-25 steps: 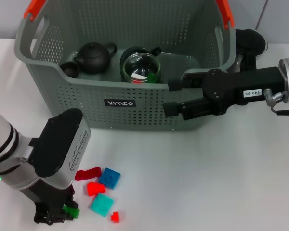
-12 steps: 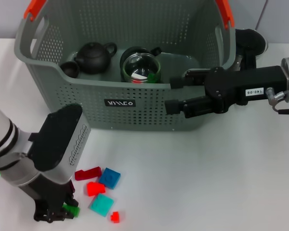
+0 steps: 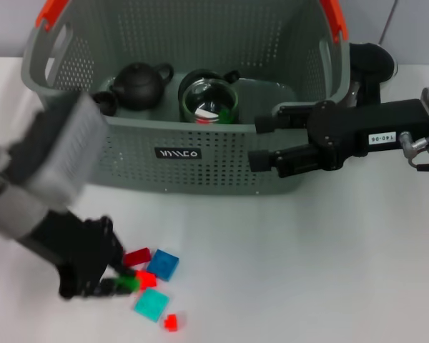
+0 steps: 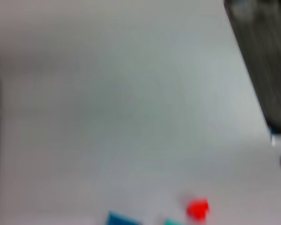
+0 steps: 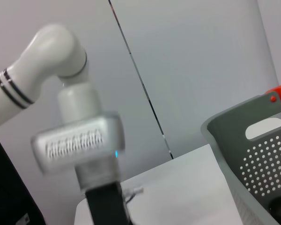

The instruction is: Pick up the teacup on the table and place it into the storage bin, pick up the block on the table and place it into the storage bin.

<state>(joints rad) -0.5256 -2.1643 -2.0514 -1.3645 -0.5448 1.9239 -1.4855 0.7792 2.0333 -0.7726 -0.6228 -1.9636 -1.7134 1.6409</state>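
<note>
Gripping green block [image 3: 128, 284], left claw [image 3: 113, 284]

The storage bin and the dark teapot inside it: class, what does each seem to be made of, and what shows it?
Storage bin: likely moulded plastic, matte grey-green, with regular punched holes. Teapot: probably ceramic or clay, dark with a dull sheen.

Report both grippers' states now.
Left gripper: shut on green block.
Right gripper: open, empty, beside the bin.
</note>
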